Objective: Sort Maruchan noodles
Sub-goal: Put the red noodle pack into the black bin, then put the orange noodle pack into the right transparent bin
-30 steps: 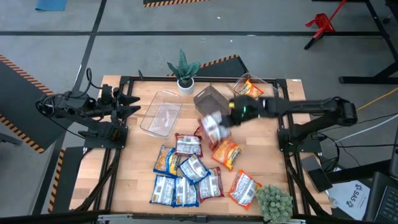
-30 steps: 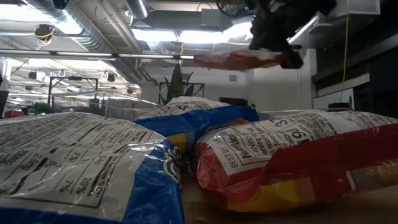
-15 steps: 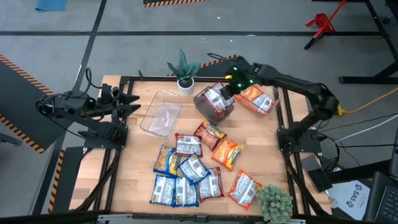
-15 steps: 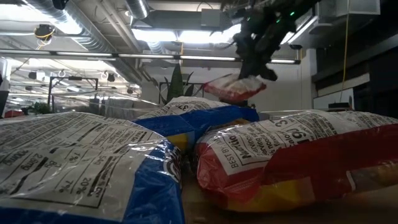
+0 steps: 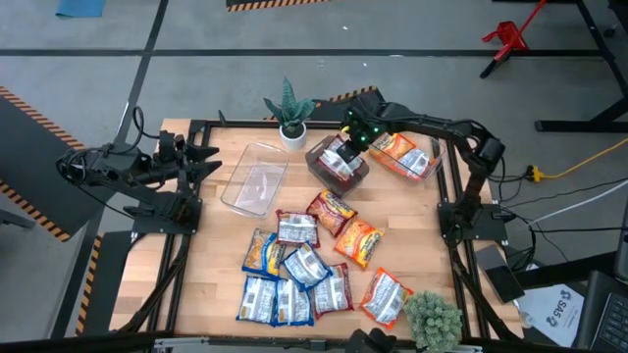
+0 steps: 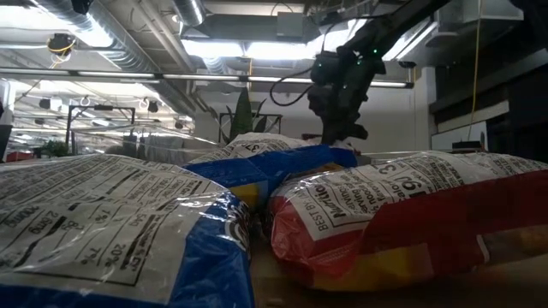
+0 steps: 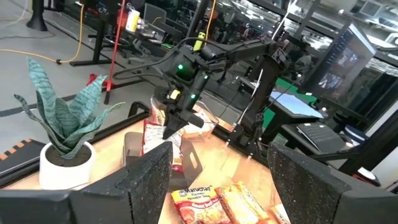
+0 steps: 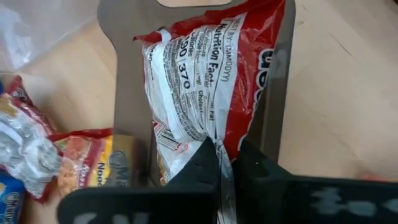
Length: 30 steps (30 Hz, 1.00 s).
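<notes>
right tool [image 8: 225,163] | clamped on red noodle packet [image 8: 205,74] | long axis hanging down into grey bin [image 5: 339,165]

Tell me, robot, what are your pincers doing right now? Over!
Right pincer shut on red noodle packet, over grey bin. Left pincer open, waiting at table's edge. Nothing in the way.

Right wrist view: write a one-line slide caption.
Right gripper, shut on a red noodle packet, holds it in the grey bin.
</notes>
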Motion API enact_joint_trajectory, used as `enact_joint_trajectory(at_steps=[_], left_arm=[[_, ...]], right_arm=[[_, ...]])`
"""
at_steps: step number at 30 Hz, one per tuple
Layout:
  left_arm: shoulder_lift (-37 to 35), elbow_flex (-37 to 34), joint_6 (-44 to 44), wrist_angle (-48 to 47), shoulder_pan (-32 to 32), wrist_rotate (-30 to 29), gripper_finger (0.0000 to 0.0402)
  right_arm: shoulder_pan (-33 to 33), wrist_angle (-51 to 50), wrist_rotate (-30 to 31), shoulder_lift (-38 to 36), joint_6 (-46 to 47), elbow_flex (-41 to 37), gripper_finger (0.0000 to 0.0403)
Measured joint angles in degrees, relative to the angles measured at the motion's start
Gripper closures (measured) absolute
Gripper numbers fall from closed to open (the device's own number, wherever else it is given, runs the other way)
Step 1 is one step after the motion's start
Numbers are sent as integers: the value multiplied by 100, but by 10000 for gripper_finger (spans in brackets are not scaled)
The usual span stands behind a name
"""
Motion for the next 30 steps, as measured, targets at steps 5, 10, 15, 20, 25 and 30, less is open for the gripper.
enact_joint_trajectory(at_steps=[5, 10, 15, 20, 25, 30], left_arm=[[-1, 0, 1, -1, -1, 21, 143], [-1, 0, 2, -2, -1, 24, 143], [-1, 0, 4, -4, -1, 36, 143], [1, 0, 4, -61, -1, 37, 143], [-1, 0, -1, -75, -1, 182, 143], [0, 0, -3, -117, -1, 249, 143]], right_arm=[[37, 19, 147, 28, -179, 2, 366], [37, 35, 300, 28, -206, 4, 307], [30, -101, 336, 28, -130, 96, 257], [106, -814, 414, 21, -166, 922, 252], [625, -2026, 229, 5, -234, 1933, 264], [1668, -3414, 657, -13, -334, 2052, 267]])
